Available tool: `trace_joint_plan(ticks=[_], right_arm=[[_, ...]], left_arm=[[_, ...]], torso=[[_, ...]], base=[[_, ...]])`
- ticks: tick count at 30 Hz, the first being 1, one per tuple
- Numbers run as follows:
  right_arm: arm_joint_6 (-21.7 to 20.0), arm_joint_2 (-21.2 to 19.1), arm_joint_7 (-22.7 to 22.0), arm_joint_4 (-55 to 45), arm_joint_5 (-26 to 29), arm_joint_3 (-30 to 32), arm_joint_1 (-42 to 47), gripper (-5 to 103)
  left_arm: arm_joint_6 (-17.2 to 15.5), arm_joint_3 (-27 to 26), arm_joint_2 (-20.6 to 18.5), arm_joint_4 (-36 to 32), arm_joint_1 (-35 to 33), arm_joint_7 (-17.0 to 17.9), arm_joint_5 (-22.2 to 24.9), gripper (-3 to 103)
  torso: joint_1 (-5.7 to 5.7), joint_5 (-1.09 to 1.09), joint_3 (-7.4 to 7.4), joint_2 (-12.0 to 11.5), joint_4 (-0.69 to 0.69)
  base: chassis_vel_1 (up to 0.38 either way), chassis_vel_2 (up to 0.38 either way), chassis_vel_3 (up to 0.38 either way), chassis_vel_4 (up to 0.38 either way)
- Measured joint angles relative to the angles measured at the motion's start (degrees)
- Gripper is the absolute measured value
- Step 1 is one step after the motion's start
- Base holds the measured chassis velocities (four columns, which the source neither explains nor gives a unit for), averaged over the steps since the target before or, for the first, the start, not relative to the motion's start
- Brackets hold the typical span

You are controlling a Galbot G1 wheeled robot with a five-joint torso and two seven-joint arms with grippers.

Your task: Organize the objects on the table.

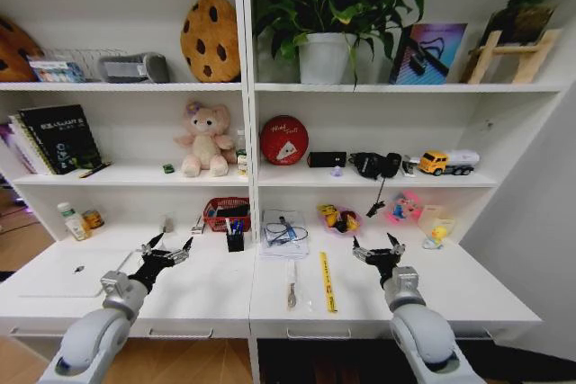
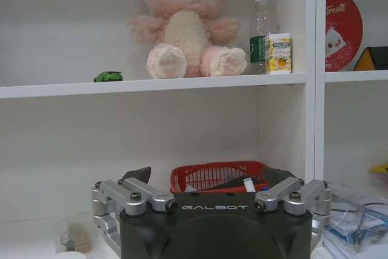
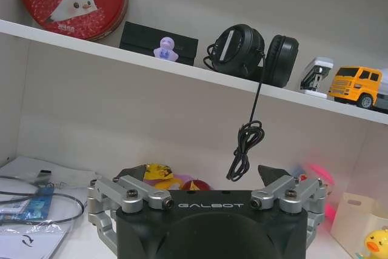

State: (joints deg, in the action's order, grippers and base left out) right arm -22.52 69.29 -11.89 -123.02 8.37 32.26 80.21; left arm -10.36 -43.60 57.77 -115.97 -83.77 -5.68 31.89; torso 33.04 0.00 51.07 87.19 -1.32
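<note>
Head view: both arms raised over the table (image 1: 207, 299), fingers spread wide, nothing held. Yellow ruler (image 1: 328, 281) lies flat, long axis running 12 to 6, at about 9 o'clock from the right gripper (image 1: 379, 250) and near it. Left gripper (image 1: 165, 250) sits well apart, ruler toward its 3 o'clock. Right arm judged nearer.

Left wrist view: left gripper (image 2: 215, 189) open; red basket (image 2: 215, 176) straight ahead between the fingers.

Right wrist view: right gripper (image 3: 209, 186) open and empty, facing the back wall under the headphones (image 3: 254, 53); ruler not ahead of it.
</note>
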Motion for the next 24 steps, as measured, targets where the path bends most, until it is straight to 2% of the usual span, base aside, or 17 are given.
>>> trace_joint_plan(ticks=[16,24], right_arm=[[-0.2,-0.8,0.2,0.4,0.3,-0.3,-1.0,100],[-0.3,-1.4,0.6,0.7,0.3,-0.7,-1.4,100]], left_arm=[[0.0,0.0,0.0,0.0,0.0,0.0,0.0,100],[0.0,0.0,0.0,0.0,0.0,0.0,0.0,100]], torso=[[0.01,0.0,0.0,0.0,0.0],[0.01,0.0,0.0,0.0,0.0]], base=[[0.009,0.005,-0.006,-0.005],[0.095,0.107,-0.097,-0.094]])
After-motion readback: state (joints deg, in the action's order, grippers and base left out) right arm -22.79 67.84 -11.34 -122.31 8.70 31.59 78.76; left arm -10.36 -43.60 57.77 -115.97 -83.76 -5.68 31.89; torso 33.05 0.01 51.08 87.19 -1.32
